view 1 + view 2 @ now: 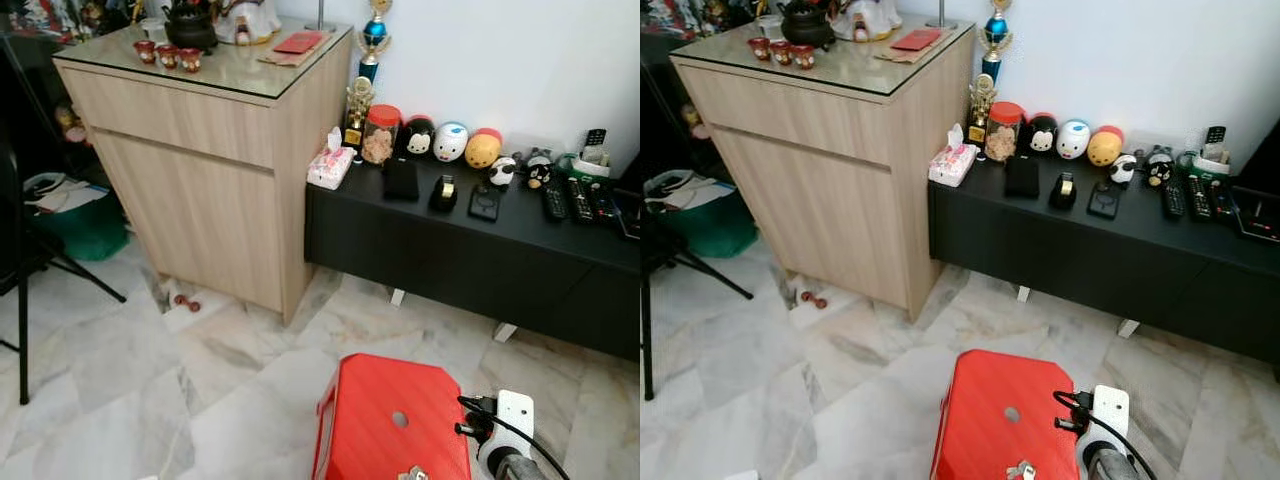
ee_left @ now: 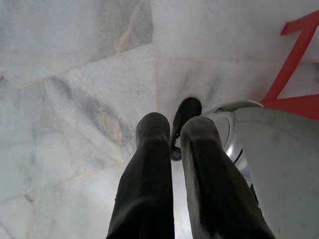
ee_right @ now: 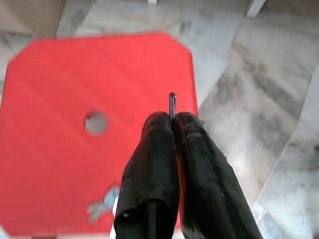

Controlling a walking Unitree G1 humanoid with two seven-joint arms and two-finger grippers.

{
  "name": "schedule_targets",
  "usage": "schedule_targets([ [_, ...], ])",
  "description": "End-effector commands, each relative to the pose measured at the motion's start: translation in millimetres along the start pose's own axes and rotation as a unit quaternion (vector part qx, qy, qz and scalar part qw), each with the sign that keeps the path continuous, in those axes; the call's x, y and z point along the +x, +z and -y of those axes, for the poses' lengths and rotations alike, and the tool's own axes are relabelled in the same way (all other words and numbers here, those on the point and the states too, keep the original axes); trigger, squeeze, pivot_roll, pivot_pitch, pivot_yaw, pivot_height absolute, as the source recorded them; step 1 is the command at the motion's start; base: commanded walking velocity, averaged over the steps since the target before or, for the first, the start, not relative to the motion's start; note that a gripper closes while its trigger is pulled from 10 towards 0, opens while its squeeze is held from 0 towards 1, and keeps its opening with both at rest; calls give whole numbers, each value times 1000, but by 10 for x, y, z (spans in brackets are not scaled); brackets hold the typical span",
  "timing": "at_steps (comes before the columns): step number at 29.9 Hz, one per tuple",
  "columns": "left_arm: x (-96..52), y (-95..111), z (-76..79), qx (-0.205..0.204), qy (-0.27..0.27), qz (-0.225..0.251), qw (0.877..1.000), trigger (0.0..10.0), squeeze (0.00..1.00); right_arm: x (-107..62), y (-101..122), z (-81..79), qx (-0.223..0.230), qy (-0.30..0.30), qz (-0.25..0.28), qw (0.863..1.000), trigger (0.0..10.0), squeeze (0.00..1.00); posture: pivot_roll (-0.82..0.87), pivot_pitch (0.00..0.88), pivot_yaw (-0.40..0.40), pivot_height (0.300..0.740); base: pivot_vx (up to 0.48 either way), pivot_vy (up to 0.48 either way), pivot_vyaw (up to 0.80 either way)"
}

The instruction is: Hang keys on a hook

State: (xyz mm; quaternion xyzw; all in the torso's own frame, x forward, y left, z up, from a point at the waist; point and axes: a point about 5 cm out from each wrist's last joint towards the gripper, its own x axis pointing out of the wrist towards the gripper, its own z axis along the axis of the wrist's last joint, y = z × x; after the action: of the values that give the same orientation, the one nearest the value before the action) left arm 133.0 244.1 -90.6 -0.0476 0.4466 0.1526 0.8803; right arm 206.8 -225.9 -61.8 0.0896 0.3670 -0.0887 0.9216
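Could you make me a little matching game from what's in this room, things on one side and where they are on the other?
Things:
1. stool
2. tissue pack
3. teapot
4. remotes

Places:
A. on the wooden cabinet's glass top
B. far right of the black bench
C. on the marble floor
D. left end of the black bench

Pairs: 1-C, 2-D, 3-A, 4-B

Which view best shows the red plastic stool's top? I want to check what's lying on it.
The right wrist view: the red plastic stool spreads wide, with a small silvery object blurred. Both eye views crop it at the bottom edge.
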Motion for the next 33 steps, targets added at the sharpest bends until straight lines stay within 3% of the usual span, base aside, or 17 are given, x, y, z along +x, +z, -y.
schedule_targets([
  [1, -1, -22, 4, 4, 4, -8, 1000, 10000, 0, -32, -83, 93, -5, -16, -22, 1000, 10000, 0, 199, 0, -66, 740, -270, 0, 0],
  [4, -2, -11, -15, 3, 5, -4, 1000, 10000, 0, -45, -117, 122, -12, -17, -32, 999, 10000, 0, 198, 0, -67, 740, -277, 0, 0],
  [11, -68, -84, -276, -6, 15, 1, 1000, 10000, 0, -97, -194, 265, -13, -28, -52, 998, 10000, 0, 181, 3, -72, 740, -277, 0, 0],
  [14, -88, -121, -312, -8, 16, -1, 1000, 10000, 0, -106, -202, 287, -14, -29, -54, 998, 10000, 0, 180, 6, -70, 740, -277, 0, 0],
  [15, -98, -141, -325, -8, 15, -2, 1000, 10000, 0, -61, -153, 176, -13, -23, -48, 998, 10000, 0, 175, 8, -65, 740, -281, 0, 0],
  [17, -109, -170, -325, -6, 14, -3, 1000, 10000, 0, -40, -127, 119, -8, -22, -44, 999, 10000, 0, 172, 12, -61, 740, -281, 0, 0],
  [23, -115, -207, -276, -9, 12, -3, 1000, 10000, 0, -36, -120, 106, -9, -17, -43, 999, 10000, 0, 175, 15, -57, 740, -278, 0, 0],
  [33, -25, -67, 89, -4, -6, 12, 1000, 10000, 0, -40, -140, 96, -12, -13, -48, 999, 10000, 0, 175, 21, -61, 740, -276, 0, 0],
])
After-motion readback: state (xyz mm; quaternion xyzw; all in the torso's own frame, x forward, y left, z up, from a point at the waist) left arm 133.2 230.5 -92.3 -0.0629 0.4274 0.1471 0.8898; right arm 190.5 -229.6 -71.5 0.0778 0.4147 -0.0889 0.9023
